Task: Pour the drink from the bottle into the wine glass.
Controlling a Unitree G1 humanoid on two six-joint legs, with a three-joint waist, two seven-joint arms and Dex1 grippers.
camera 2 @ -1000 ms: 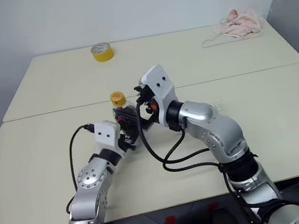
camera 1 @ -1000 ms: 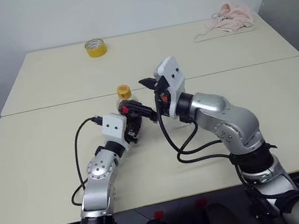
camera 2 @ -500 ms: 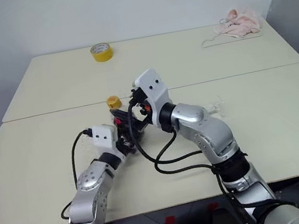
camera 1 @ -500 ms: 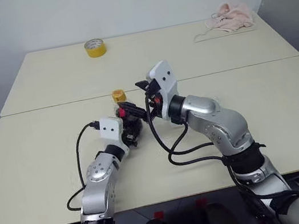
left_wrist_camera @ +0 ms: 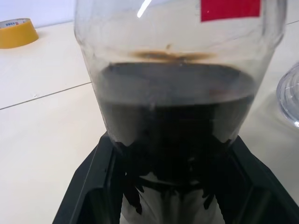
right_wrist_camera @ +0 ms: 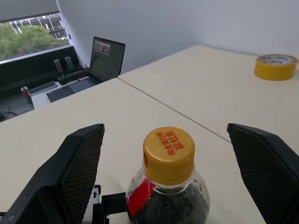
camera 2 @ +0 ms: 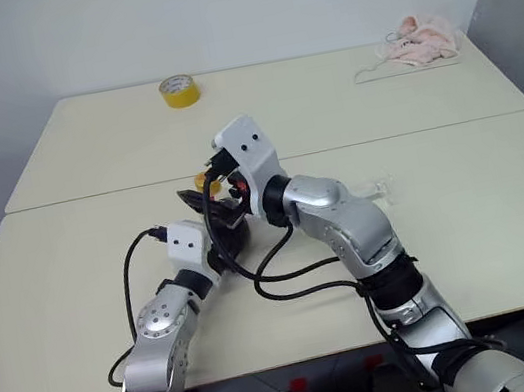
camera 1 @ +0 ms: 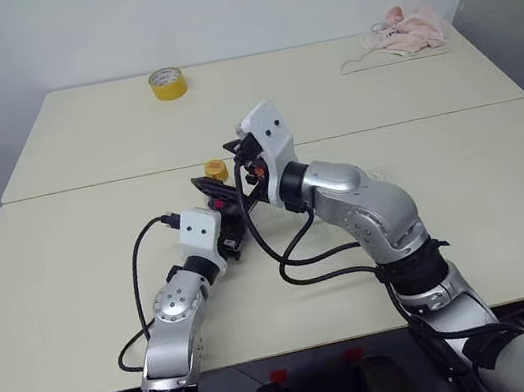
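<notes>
Yellow cap [right_wrist_camera: 168,152] is on the bottle [left_wrist_camera: 180,93], so no pouring can happen yet. My left gripper [left_wrist_camera: 177,186] has its fingers closed against the round lower body of the bottle, holding it upright near the middle of the nearer table [camera 1: 76,290], just short of the seam where the two tables meet. The drink [left_wrist_camera: 177,116] fills roughly the lower half. My right gripper [right_wrist_camera: 168,186] stands fully spread, one finger on each side of the cap and touching nothing. The wine glass [camera 2: 374,186] sits on the same table on my right, near the bottle; how it stands I cannot tell.

As I see it, the risks are these: if my right fingers close off-centre on the cap they could shove the neck sideways and tip the bottle in my left grip. Twisting the cap could spin the smooth round body if that grip is too light. Too hard a squeeze once it is open could push cola out.
</notes>
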